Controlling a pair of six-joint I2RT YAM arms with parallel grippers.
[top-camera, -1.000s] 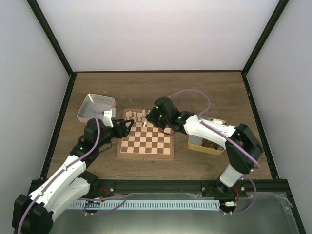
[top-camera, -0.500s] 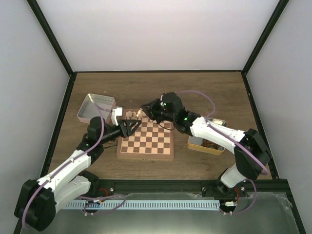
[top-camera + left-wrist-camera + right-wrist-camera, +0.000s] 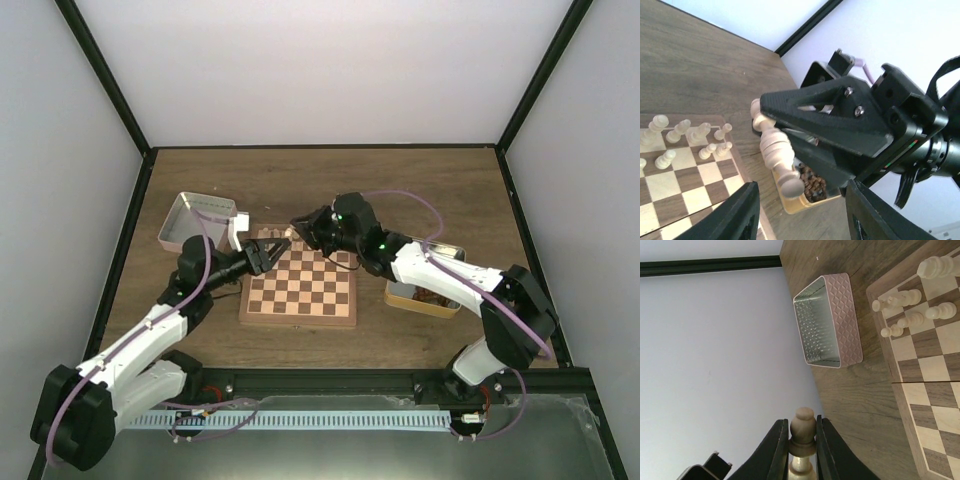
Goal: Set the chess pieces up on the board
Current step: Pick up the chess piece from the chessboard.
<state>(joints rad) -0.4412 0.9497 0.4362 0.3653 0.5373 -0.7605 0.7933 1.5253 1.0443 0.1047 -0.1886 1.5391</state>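
— Left jaws have edged up to the right ones above the board (image 3: 298, 322), spread wide and empty.
— Right jaws pinch a pale piece (image 3: 776, 152) in mid-air over the middle of the board's far side. Looks a handover: left must close round it before right lets go.

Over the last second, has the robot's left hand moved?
Yes. The left hand has gone rightward and farther from the arm bases, from the board's left edge to above its far rows.
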